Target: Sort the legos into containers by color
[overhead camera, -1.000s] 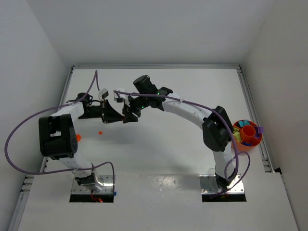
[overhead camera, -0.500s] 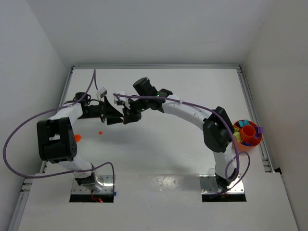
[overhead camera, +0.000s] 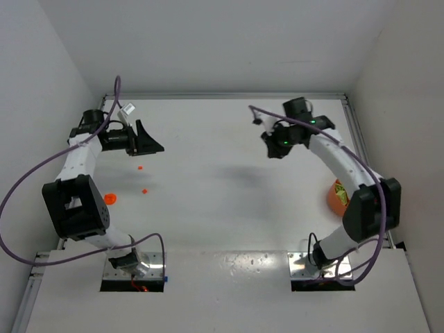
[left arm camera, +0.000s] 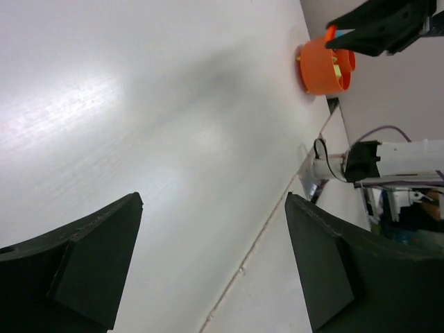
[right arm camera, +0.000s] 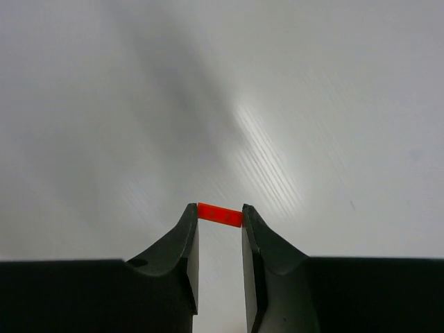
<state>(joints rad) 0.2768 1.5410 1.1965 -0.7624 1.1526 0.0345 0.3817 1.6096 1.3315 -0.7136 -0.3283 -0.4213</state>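
Note:
A small orange lego is pinched at the tips of my right gripper, which is shut on it above bare table. From above, the right gripper hangs right of centre at the back. The orange container bowl sits at the right edge, half hidden by the right arm's elbow. It also shows in the left wrist view as the bowl with bricks inside. My left gripper is at the far back left, its jaws wide apart and empty. Two tiny orange legos lie on the table near it.
A larger orange piece lies beside the left arm's lower link. White walls close in the table on the left, back and right. Purple cables loop off both arms.
The grippers were tip to tip at mid-table. The left one has opened and swung back to the far left. The right one has closed on the orange lego and moved right.

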